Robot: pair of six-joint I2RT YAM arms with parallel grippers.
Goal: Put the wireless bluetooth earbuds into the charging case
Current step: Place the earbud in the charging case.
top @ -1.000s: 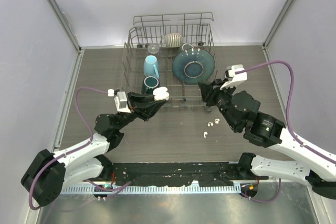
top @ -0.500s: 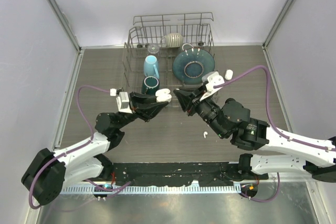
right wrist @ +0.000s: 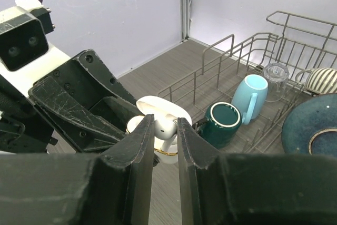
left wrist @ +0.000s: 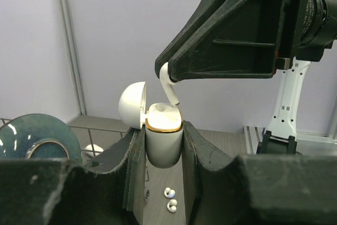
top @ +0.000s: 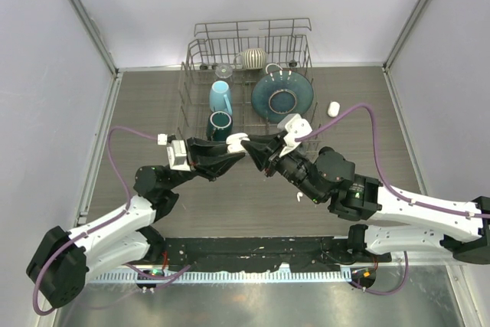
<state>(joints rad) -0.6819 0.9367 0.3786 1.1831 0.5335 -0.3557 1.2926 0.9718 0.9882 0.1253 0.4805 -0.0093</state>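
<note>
My left gripper (top: 233, 148) is shut on an open white charging case (left wrist: 163, 140) with a gold rim, lid (left wrist: 131, 104) swung back; the case also shows in the top view (top: 235, 141). My right gripper (top: 251, 147) is shut on a white earbud (left wrist: 168, 84), stem down, just above the case's opening. The earbud shows between my right fingers (right wrist: 167, 125) in the right wrist view, over the case (right wrist: 167, 150). Two more earbuds (left wrist: 170, 199) lie on the table below, and one lies on the table in the top view (top: 299, 197).
A wire dish rack (top: 249, 86) stands behind the grippers, holding a dark green cup (top: 219, 122), a light blue mug (top: 220, 97), a blue plate (top: 282, 97), a glass and a striped bowl. A second white case (top: 333, 109) lies on the table at the right.
My right gripper has swung left from the table's right side, carrying an earbud, and now meets the left gripper's open case. The left gripper has hardly moved.
</note>
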